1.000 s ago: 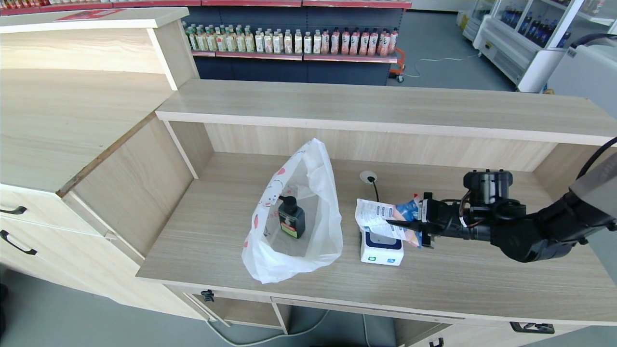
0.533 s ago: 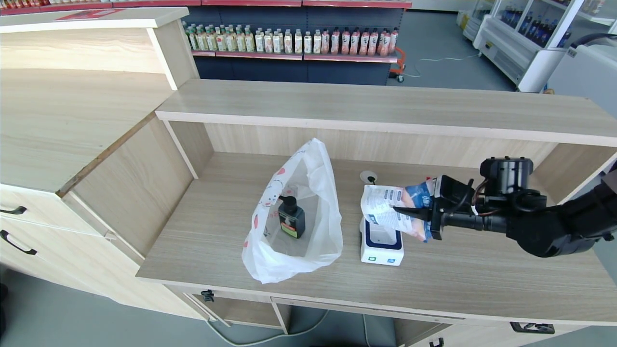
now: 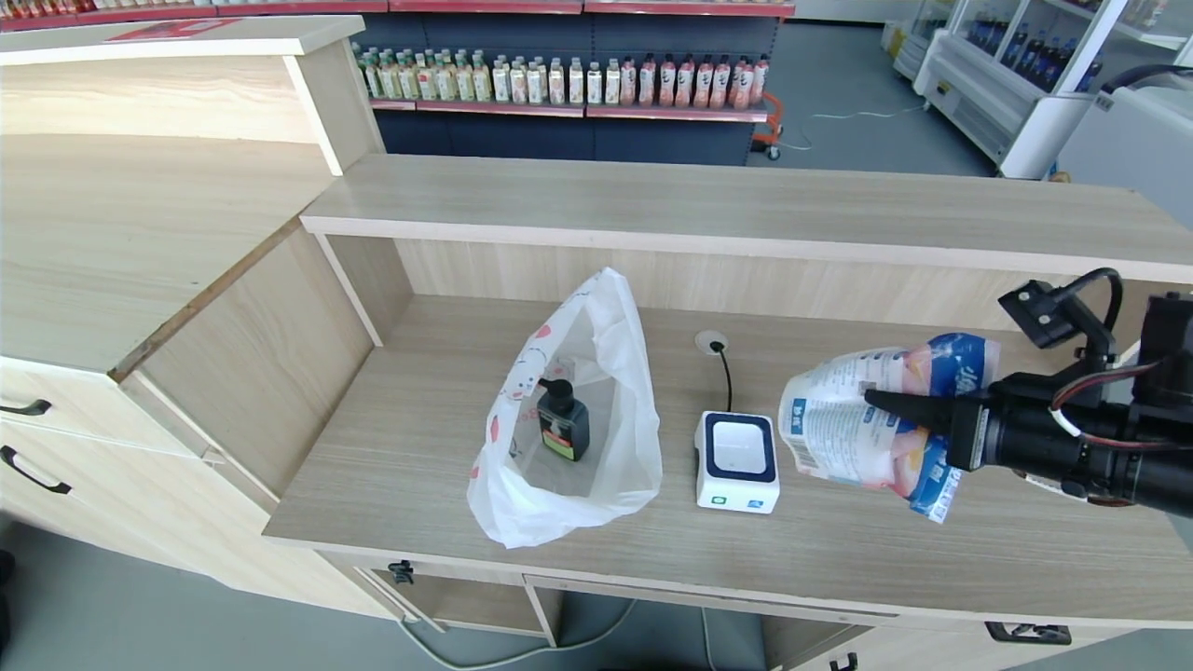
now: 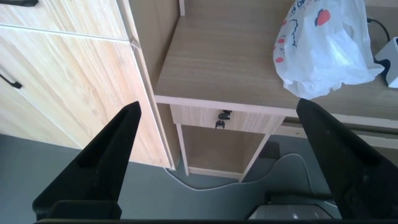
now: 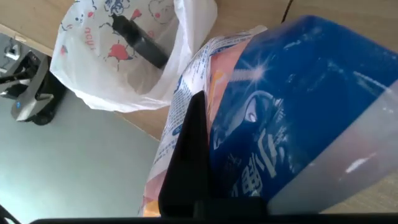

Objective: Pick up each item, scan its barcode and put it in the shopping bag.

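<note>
My right gripper (image 3: 902, 413) hangs above the counter's right side, shut on a white, blue and pink snack pouch (image 3: 871, 424). The pouch is held right of the white barcode scanner (image 3: 737, 461), clear of the counter. In the right wrist view the pouch (image 5: 292, 124) covers one dark finger (image 5: 189, 155) from the side. The white shopping bag (image 3: 569, 410) stands open left of the scanner with a dark pump bottle (image 3: 563, 421) inside. My left gripper (image 4: 217, 106) is open and holds nothing, well above counter height off the counter's front left corner, near the bag (image 4: 326, 56).
A black cable (image 3: 725, 368) runs from the scanner to a port in the counter. A raised wooden ledge (image 3: 727, 210) borders the back, and side walls close the recess left and right. A drawer front with a latch (image 4: 221, 119) sits under the counter edge.
My right gripper has carried the pouch from above the scanner off to the right and nearer to me, turning it. The scanner top is now uncovered.
</note>
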{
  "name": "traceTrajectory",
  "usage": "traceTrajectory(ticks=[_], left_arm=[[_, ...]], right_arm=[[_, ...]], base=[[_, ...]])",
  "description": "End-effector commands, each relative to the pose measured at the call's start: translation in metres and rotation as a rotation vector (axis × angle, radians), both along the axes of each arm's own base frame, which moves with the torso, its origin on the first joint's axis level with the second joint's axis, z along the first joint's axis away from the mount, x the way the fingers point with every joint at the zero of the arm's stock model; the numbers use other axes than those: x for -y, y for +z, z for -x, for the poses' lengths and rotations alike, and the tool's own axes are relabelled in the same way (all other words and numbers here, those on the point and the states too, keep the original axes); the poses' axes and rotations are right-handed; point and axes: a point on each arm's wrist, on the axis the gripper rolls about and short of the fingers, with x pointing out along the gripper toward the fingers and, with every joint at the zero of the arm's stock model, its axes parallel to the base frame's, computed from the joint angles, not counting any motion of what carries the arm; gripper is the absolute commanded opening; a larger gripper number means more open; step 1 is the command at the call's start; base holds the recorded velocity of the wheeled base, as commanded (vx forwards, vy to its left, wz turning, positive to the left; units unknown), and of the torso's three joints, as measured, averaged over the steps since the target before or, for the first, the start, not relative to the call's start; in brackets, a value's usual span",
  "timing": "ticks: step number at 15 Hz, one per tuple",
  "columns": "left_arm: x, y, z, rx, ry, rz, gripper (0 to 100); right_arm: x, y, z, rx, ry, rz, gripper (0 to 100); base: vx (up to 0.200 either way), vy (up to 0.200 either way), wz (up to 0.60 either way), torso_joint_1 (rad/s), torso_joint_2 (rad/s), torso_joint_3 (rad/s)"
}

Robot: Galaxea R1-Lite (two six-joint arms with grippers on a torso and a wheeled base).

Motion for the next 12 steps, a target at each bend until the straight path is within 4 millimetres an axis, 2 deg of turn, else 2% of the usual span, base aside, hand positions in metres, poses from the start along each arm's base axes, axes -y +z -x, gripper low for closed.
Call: traceTrajectory(ticks=[1, 4, 8, 12], left_arm=[[0.000, 0.000, 0.000, 0.000, 0.001, 0.000, 100], [0.000, 0.000, 0.000, 0.000, 0.001, -0.001, 100], [0.000, 0.000, 0.000, 0.000, 0.001, 0.002, 100], [0.000, 0.000, 0.000, 0.000, 0.001, 0.002, 100]], right_arm=[[0.003, 0.013, 0.020, 0.044, -0.014, -0.021, 0], [0.002, 0.016, 0.017, 0.036, -0.019, -0.041, 0], [-0.002, 0.019, -0.010, 0.025, -0.015, -0.037, 0], [-0.023, 0.007, -0.074, 0.002, 0.028, -0.013, 0]], base=[[0.000, 0.200, 0.00, -0.017, 0.00, 0.002], [0.000, 0.200, 0.00, 0.014, 0.00, 0.002], [0.000, 0.000, 0.00, 0.000, 0.00, 0.000], [0.000, 0.000, 0.00, 0.000, 0.00, 0.000]])
